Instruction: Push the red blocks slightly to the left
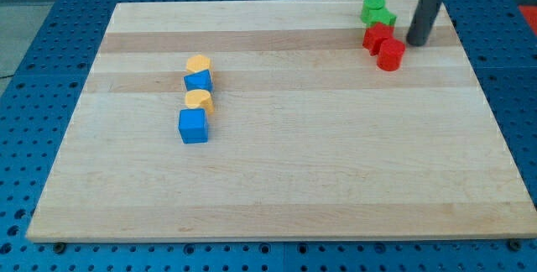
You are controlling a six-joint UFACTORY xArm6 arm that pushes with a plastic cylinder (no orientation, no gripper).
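Observation:
Two red blocks sit at the view's top right of the wooden board: a star-like red block (377, 37) and, touching it at its lower right, a red cylinder (390, 54). My tip (416, 42) stands on the board just to the right of them, a small gap from the red cylinder. Two green blocks (375, 8) lie directly above the red ones, close to the board's top edge.
Left of centre a column of blocks runs down the board: an orange block (198, 63), a blue block (199, 81), an orange block (199, 99) and a blue cube (193, 126). The board's right edge (487, 96) is near my tip.

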